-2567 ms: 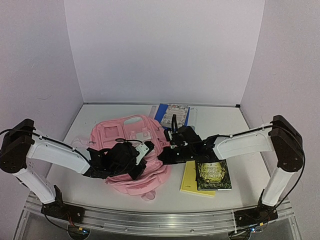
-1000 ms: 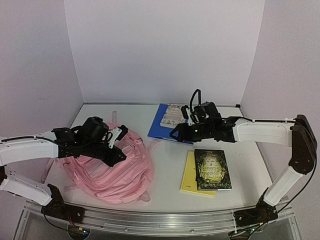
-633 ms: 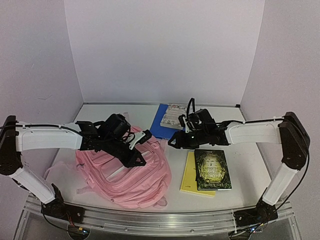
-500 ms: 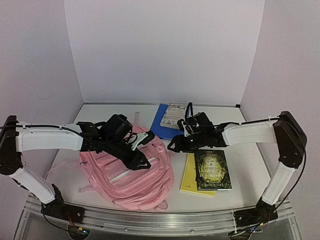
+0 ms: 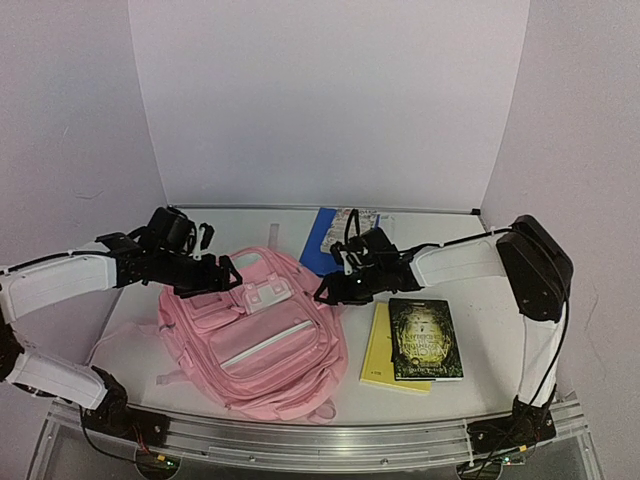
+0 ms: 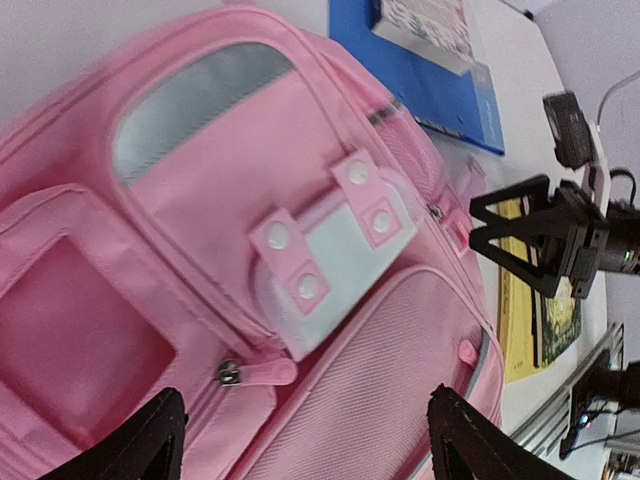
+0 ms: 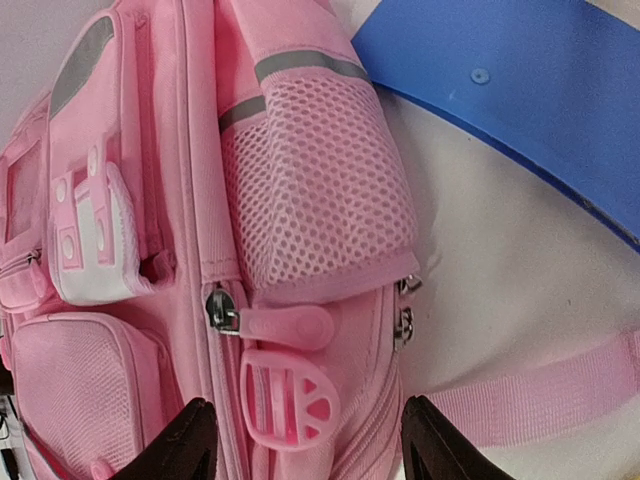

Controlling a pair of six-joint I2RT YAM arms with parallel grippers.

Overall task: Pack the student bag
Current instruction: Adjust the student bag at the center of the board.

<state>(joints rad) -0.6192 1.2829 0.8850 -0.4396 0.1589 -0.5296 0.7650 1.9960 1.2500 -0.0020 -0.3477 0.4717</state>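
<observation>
The student bag (image 5: pixel 265 330), soft, floppy and probably light, lies front-up under both claws. The left gripper (image 6: pixel 305 450) and right gripper (image 7: pixel 310 440) hover over it, fingers spread and empty. The likeliest hold is the pink zipper pull (image 7: pixel 285 325) just ahead of the right claw. A blue folder (image 5: pixel 318 245) lies beyond that claw. A yellow notebook (image 5: pixel 375 360) under a dark book (image 5: pixel 425 338) lies to its right, clear of the zip.

I can read nothing here. The dark book (image 5: pixel 426 340) has pale ornate lettering on its cover, too small and blurred to make out. The patterned book (image 6: pixel 425 25) on the blue folder (image 7: pixel 540 110) shows only fine marks, no letters I can tell. On the bag (image 6: pixel 330 250), close under my wrists, I make out no wording.
</observation>
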